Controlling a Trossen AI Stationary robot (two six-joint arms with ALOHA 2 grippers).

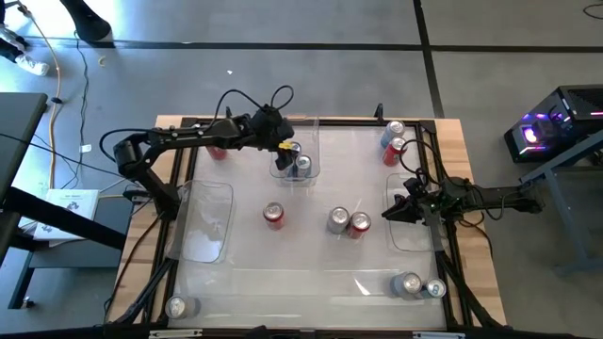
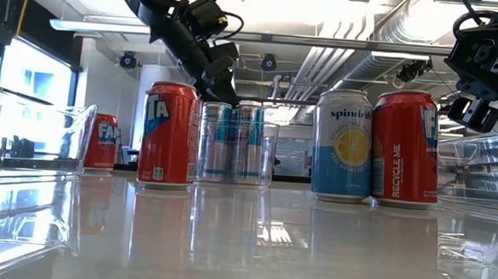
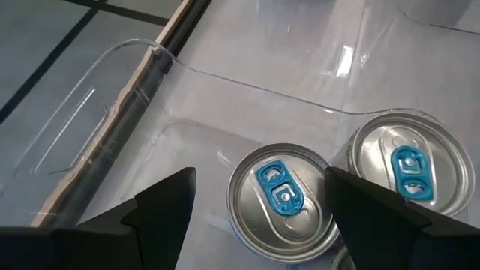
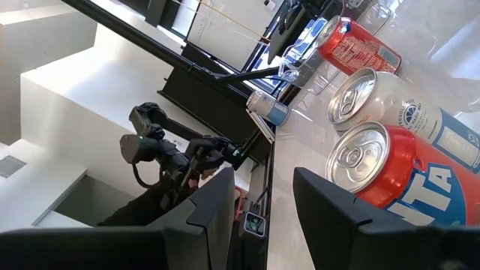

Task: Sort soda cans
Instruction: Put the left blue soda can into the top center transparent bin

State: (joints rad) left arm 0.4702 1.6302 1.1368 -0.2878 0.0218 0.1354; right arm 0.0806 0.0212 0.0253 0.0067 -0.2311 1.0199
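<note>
My left tool (image 3: 259, 206) hung with its fingers apart over a blue-tabbed can (image 3: 283, 196) in the clear bin (image 1: 311, 141) at the far middle of the counter; I judged a finger could clip its neighbour (image 3: 405, 165) on withdrawal. My right tool (image 1: 396, 212) waited at the right, fingers apart and empty, near labels reading "spindrift" (image 2: 343, 144) and "RECYCLE ME" (image 2: 405, 148).

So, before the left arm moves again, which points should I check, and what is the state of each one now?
1. Left gripper open above the clear bin: ok.
2. Two blue-tab cans upright inside that bin: ok.
3. Left gripper holding nothing: ok.
4. Right gripper away from the left arm, over the right-side bin: ok.
5. Red can at the table centre upright, unobstructed: ok.
6. All cans sorted: not ok.
</note>
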